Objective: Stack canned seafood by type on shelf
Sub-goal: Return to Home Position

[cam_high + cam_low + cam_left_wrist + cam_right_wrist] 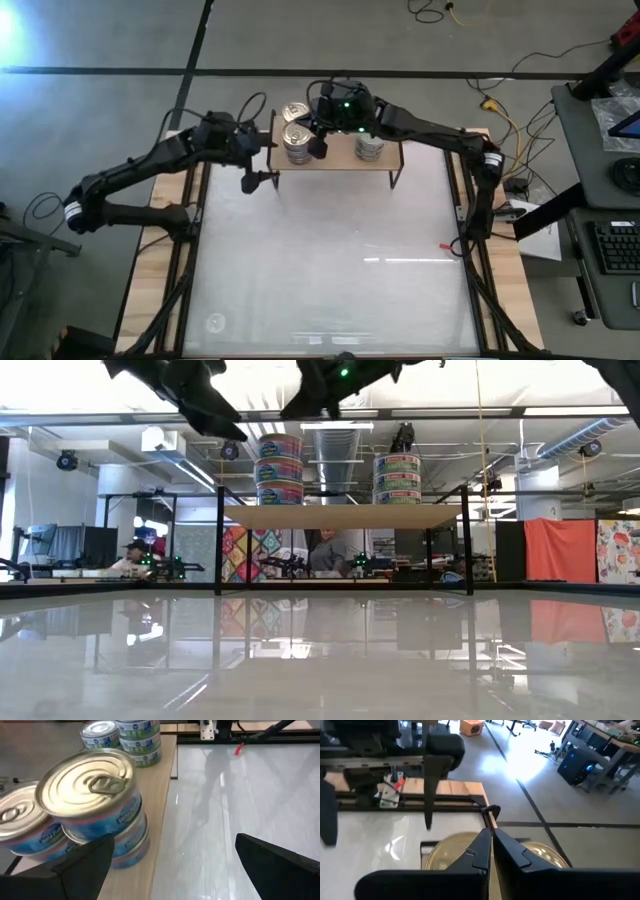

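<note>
Left gripper, fingers spread wide, hangs just beside the tuna stack on the shelf; right gripper, pinched together and empty, hovers above.

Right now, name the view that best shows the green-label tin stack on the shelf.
The low view: the green-label stack stands side-on, three tins clear on the shelf. The high view shows it with its lid partly hidden; the left wrist view clips its top; the right wrist view misses it.
</note>
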You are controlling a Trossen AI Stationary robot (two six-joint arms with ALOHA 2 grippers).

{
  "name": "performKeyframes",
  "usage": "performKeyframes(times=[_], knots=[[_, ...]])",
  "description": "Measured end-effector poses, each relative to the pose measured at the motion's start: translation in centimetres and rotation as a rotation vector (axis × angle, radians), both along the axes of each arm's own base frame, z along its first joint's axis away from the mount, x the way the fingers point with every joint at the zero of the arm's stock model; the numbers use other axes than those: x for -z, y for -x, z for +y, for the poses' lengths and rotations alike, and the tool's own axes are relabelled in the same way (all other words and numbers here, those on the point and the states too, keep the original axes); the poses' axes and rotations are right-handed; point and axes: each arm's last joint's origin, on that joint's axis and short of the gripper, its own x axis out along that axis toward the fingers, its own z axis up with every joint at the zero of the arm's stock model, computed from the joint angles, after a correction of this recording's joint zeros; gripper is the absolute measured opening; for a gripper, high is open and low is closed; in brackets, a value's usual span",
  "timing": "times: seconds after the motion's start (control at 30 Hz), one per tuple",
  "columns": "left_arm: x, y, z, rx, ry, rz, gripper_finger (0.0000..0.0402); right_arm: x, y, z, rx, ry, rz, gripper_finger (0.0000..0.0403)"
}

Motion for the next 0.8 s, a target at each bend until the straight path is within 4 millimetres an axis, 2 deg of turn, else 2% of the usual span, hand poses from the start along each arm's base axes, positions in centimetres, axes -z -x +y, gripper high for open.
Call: performKeyframes(times=[0.23, 0.4, 0.53, 0.8], knots=[[0.2, 0.4, -2.8, 0.059, 0.007, -0.121, 0.0398, -2.9, 3.4, 1.6, -0.017, 0.011, 0.064, 0.0012], [2.0, 0.6, -5.2, 0.149, 0.006, -0.264, 0.0398, -4.2, 6.0, 3.6, -0.047, 0.007, 0.055, 0.0012], [3.6, 1.2, -6.9, 0.138, 0.04, -0.333, 0.0398, -3.5, 8.1, 5.6, -0.078, 0.014, 0.031, 0.0012], [4.9, 3.5, -9.7, 0.119, 0.057, -0.437, 0.0398, 1.0, 13.7, 11.7, -0.215, 0.023, -0.054, 0.0012]])
